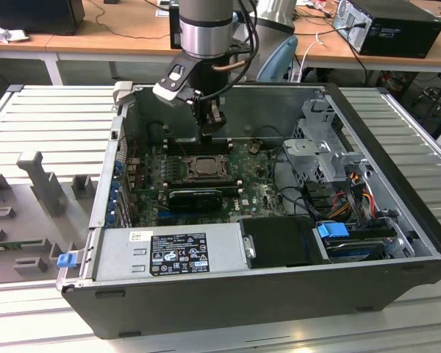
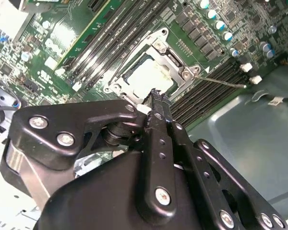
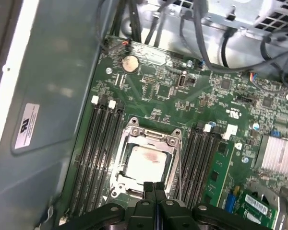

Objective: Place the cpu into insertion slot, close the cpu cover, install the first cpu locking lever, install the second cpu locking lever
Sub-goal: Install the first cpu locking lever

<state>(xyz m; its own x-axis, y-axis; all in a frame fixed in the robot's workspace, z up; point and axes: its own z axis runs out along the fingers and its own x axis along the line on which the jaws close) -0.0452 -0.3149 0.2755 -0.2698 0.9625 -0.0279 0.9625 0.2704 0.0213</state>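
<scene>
pale silver cpu [image 3: 146,165], green motherboard [image 3: 175,103], black hand [image 3: 154,188] and blue clip [image 1: 66,259].

cpu [image 3: 146,164] in insertion slot [image 3: 119,178] | memory slots [image 3: 97,153] on 2 sides | hand [image 3: 153,188] above cpu

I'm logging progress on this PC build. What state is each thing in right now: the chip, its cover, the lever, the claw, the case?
cover: folded down flat around the chip.
chip: seated, showing through the cover's window.
lever: sticking out sideways from the cover, seemingly not latched.
claw: shut, hanging just over the cover's edge.
computer case: lying on its side, side panel off.
</scene>
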